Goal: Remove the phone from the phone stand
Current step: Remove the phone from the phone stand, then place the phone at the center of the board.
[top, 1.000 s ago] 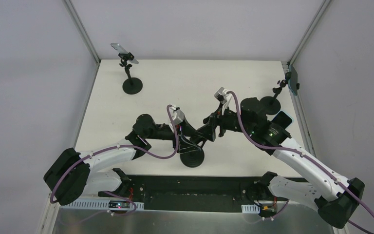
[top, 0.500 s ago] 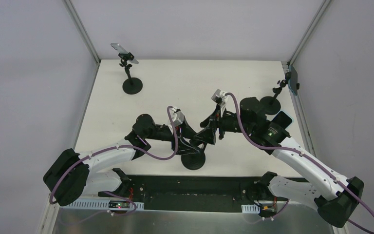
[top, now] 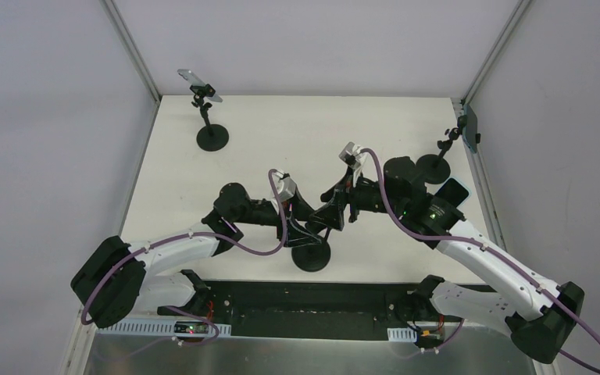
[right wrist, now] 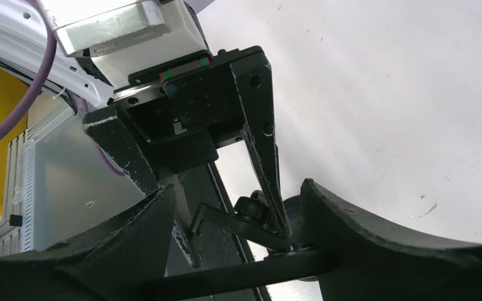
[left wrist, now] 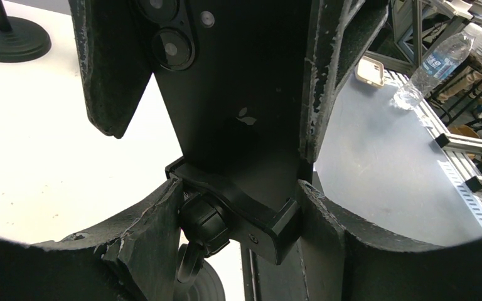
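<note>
White bench [top: 281, 133] inside grey walls [top: 47, 156]; both tools meet at the phone stand [top: 310, 256] near the front edge.
The phone [left wrist: 238, 81] is at the stand's clamp [left wrist: 251, 210]. My left tool [left wrist: 237, 188] pinches the clamp from both sides; my right tool [right wrist: 235, 191] clenches the phone's edges just above, having edged slightly leftward since a second ago.
</note>
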